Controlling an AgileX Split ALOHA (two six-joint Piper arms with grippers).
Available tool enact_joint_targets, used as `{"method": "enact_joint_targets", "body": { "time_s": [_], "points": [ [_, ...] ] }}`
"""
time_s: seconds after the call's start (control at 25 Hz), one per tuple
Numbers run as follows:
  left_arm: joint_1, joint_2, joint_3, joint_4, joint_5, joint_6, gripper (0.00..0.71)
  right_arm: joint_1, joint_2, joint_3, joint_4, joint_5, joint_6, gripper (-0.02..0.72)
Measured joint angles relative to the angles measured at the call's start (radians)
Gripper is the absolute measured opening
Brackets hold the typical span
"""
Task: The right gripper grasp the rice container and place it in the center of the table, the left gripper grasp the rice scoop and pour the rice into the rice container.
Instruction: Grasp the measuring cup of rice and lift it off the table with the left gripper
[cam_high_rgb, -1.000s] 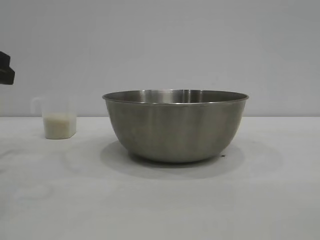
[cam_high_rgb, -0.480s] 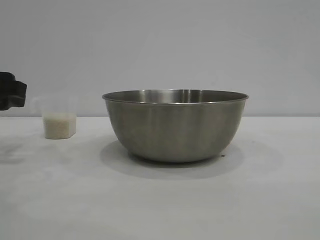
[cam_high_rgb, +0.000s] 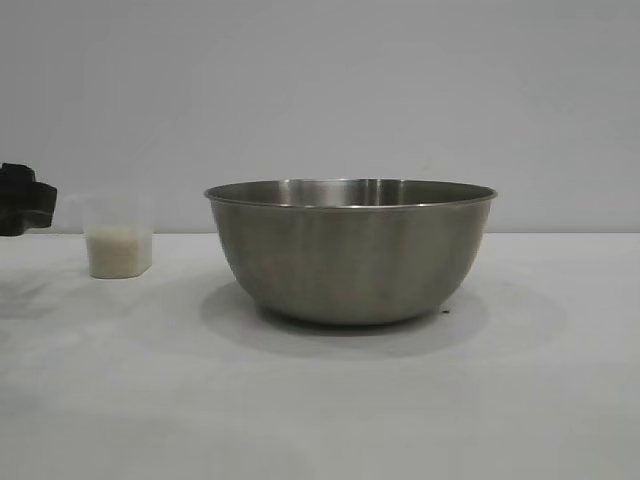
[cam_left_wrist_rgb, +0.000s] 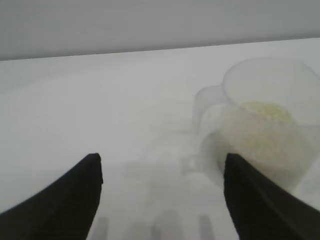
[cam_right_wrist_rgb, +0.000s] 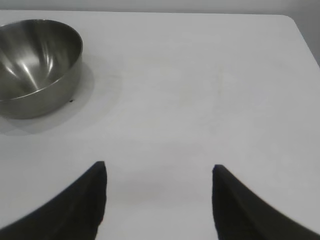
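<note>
While ungrasped, rice scoop (cam_left_wrist_rgb: 260, 145) beside fingers (cam_left_wrist_rgb: 250, 200)

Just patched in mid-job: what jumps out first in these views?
The big steel rice container dominates the middle of the white table, empty inside as the right wrist view shows. To its left stands the small clear rice scoop, partly filled with rice. The left pincer is open, with the scoop close ahead and off to one finger's side; the right pincer hangs open over bare table, away from the container.
</note>
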Motion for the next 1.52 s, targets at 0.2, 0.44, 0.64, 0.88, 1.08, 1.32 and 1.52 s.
{"method": "enact_joint_targets", "body": {
  "time_s": [0.2, 0.44, 0.64, 0.88, 1.08, 1.32, 1.52],
  "points": [
    [0.011, 0.039, -0.044, 0.008, 0.000, 0.000, 0.451, 0.000, 0.000, 0.000, 0.002, 0.000, 0.000, 0.435],
    [0.038, 0.077, -0.083, 0.031, 0.003, 0.000, 0.451, 0.000, 0.000, 0.000, 0.002, 0.000, 0.000, 0.435],
    [0.040, 0.100, -0.122, 0.063, 0.014, 0.000, 0.451, 0.000, 0.000, 0.000, 0.002, 0.000, 0.000, 0.435],
    [0.040, 0.129, -0.162, 0.065, 0.036, 0.000, 0.451, 0.000, 0.000, 0.000, 0.002, 0.000, 0.000, 0.435],
    [0.040, 0.152, -0.198, 0.065, 0.056, 0.000, 0.451, 0.000, 0.000, 0.000, 0.002, 0.000, 0.000, 0.435],
    [0.043, 0.161, -0.233, 0.067, 0.066, 0.000, 0.451, 0.000, 0.000, 0.000, 0.002, 0.000, 0.000, 0.435],
    [0.057, 0.161, -0.257, 0.076, 0.073, 0.000, 0.451, 0.000, 0.000, 0.000, 0.002, 0.000, 0.000, 0.435]
  ]
}}
